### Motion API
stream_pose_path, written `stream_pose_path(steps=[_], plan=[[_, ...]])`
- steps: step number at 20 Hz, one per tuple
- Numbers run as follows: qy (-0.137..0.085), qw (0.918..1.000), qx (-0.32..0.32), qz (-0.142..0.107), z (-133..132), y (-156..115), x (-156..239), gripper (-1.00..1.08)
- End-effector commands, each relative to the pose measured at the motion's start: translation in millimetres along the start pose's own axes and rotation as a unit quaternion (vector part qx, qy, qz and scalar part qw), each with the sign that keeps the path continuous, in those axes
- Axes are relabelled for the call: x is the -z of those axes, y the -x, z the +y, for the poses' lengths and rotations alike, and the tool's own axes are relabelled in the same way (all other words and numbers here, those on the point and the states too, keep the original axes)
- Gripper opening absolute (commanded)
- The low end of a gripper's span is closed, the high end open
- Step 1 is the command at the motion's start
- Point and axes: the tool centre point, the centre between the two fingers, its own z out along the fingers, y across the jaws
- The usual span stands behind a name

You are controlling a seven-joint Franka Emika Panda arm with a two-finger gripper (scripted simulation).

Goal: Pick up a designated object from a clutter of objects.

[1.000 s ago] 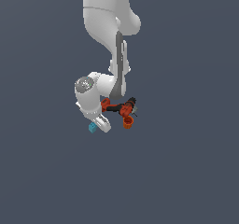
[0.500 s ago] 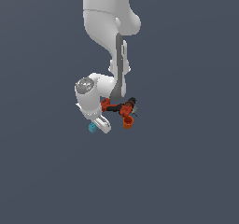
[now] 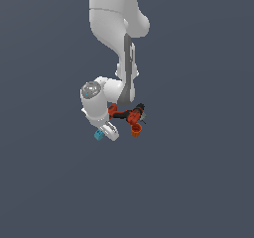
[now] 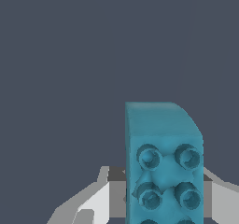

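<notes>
In the exterior view you are seeing the teal brick sitting left of centre, touching the tool, with the red-and-black drill and orange cup just to its right. In the wrist view the brick is filling the gap between the tool's fingers; whether they are clamping it, you cannot tell.

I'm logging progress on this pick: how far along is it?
Done: the end effector has reached the teal brick, away from the drill and orange cup. In hand: the brick sits between the fingers; whether they grip it is unclear. Left: a clear lift.
</notes>
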Motion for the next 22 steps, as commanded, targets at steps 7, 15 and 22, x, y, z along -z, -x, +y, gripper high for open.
stream_pose_path(steps=[7,15,22], plan=[[-0.001,1.0000,0.000,0.000,-13.6,20.4,28.5,-1.00],[-0.001,1.0000,0.000,0.000,-38.0,58.9,81.3,-1.00],[0.001,1.0000,0.000,0.002,-64.5,100.3,139.5,-1.00]])
